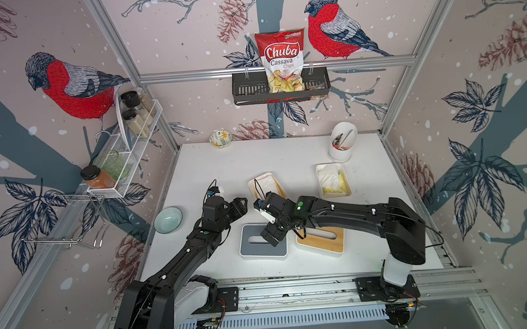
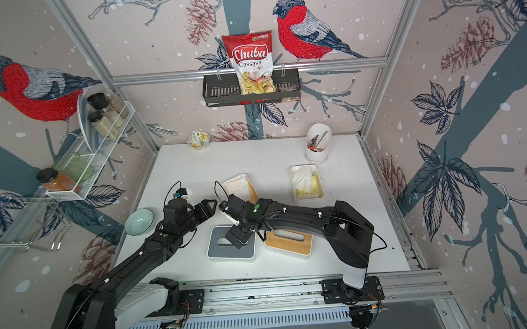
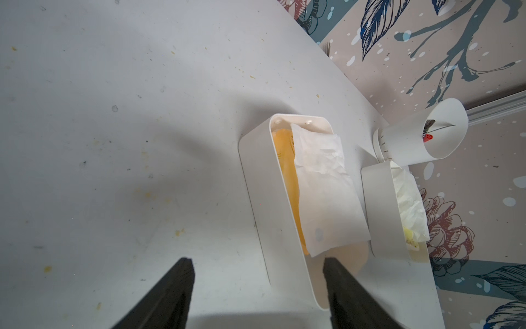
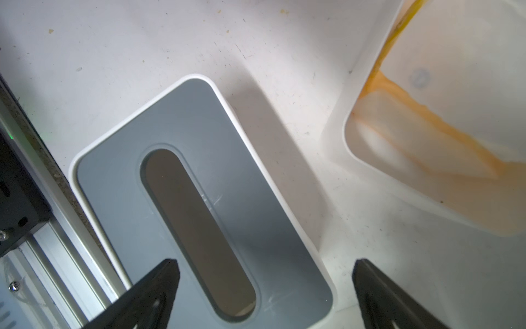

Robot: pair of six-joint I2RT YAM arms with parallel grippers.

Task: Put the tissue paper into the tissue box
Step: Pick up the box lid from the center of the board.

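An open white tissue box (image 1: 252,184) (image 3: 256,185) lies mid-table with tissue paper (image 1: 268,182) (image 3: 321,185) inside, on an orange pack. My left gripper (image 1: 244,201) (image 3: 257,273) hovers at its near end, open; in the left wrist view the box's wall runs between the fingers and nothing is gripped. A second white box (image 1: 320,180) to the right holds crumpled tissue (image 1: 330,175). My right gripper (image 1: 271,241) (image 4: 264,273) points down, open, astride the grey slotted lid (image 1: 255,250) (image 4: 199,199).
A wooden slotted lid (image 1: 326,243) lies right of the grey one. A teal bowl (image 1: 167,219) sits at the left edge, a white utensil holder (image 1: 342,141) at the back right, and a small floral bowl (image 1: 220,138) by the back wall. Wall racks hold jars and a chips bag (image 1: 281,60).
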